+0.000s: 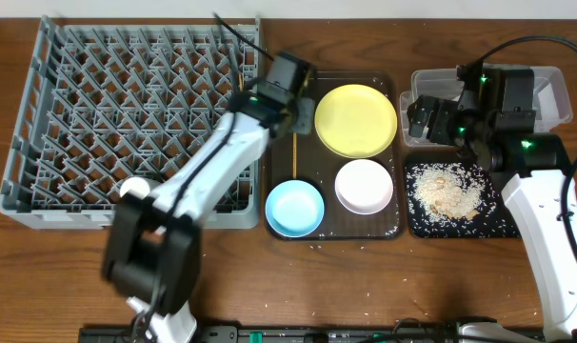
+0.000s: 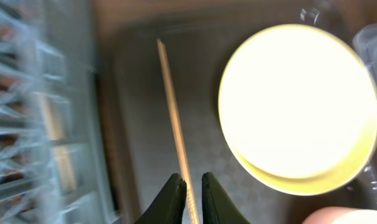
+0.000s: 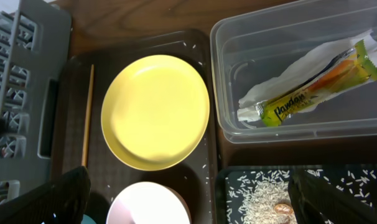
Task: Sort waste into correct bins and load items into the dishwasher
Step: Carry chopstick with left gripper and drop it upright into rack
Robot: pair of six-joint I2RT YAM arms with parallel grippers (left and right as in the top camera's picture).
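My left gripper (image 2: 188, 193) is over the left side of the brown tray, shut on nothing, with a thin wooden chopstick (image 2: 173, 118) lying on the tray below. In the right wrist view a chopstick (image 3: 88, 115) lies along the tray's left edge. The yellow plate (image 1: 355, 120), light blue bowl (image 1: 295, 208) and white bowl (image 1: 364, 185) sit on that tray. My right gripper (image 3: 188, 199) is open and empty, above the seam between the brown tray and the black tray. The green-and-yellow wrapper (image 3: 313, 99) and white napkin (image 3: 282, 78) lie in the clear tub (image 1: 555, 81). The small cup is in the dish rack.
The grey dish rack (image 1: 127, 105) fills the left of the table, with my left arm crossing its right side. The black tray (image 1: 414, 227) holds a pile of rice (image 1: 446, 191). The brown tray (image 1: 331, 231) lies between rack and bins. Stray rice grains dot the brown tray's right edge.
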